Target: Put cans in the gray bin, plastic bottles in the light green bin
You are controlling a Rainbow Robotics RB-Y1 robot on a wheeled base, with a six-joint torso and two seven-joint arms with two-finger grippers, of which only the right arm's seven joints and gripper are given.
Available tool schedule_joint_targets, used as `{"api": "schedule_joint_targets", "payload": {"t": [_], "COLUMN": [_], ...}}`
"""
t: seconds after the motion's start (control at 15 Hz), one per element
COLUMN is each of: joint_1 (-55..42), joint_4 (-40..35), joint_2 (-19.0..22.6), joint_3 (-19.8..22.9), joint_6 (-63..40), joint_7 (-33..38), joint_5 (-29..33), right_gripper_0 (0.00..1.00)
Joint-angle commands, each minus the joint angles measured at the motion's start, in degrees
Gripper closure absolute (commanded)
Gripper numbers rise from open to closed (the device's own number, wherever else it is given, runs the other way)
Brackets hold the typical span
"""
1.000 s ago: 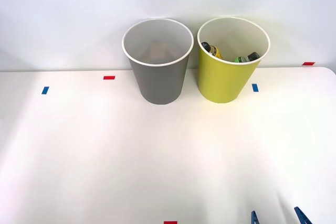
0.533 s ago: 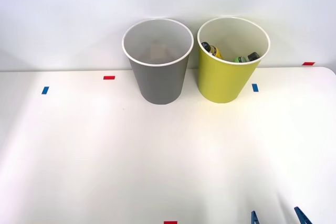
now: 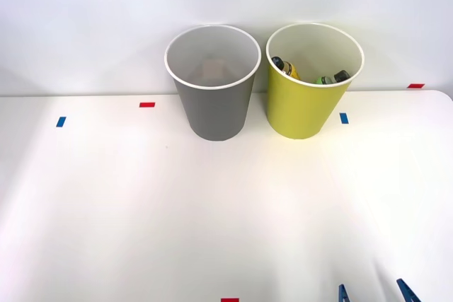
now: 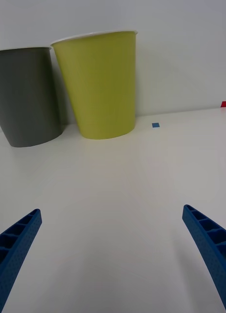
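Observation:
The gray bin point(image 3: 212, 114) stands upright at the back of the white table, and the light green bin point(image 3: 301, 107) stands just right of it, apart from it. Two plastic bottles lie inside the green bin: a yellow one with a dark cap point(image 3: 286, 67) and a green one with a dark cap point(image 3: 334, 77). A faint pale patch point(image 3: 212, 70) sits at the gray bin's bottom; I cannot tell whether it is one of the cans. My right gripper point(image 3: 374, 293) hovers open at the table's front right, nothing between its fingers. The wrist view has the gray bin point(image 4: 27, 98) and green bin point(image 4: 101, 88) well beyond the open gripper point(image 4: 110, 210).
Small tape marks dot the table: red point(image 3: 146, 105), blue point(image 3: 61, 122), blue point(image 3: 344, 118), red point(image 3: 415, 85) and red point(image 3: 229, 300) at the front edge. A white wall rises right behind the bins. The tabletop point(image 3: 177, 203) spreads wide before them.

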State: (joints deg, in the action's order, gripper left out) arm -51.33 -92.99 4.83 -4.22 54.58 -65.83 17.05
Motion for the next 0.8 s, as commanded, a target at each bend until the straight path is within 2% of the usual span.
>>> {"api": "schedule_joint_targets", "payload": {"t": [0.07,0.8], "joint_1": [0.00,0.00], "joint_4": [0.00,0.00], "joint_2": [0.00,0.00], "joint_3": [0.00,0.00], "joint_6": [0.00,0.00], "joint_7": [0.00,0.00], "joint_5": [0.00,0.00], "right_gripper_0": [0.00,0.00]}}
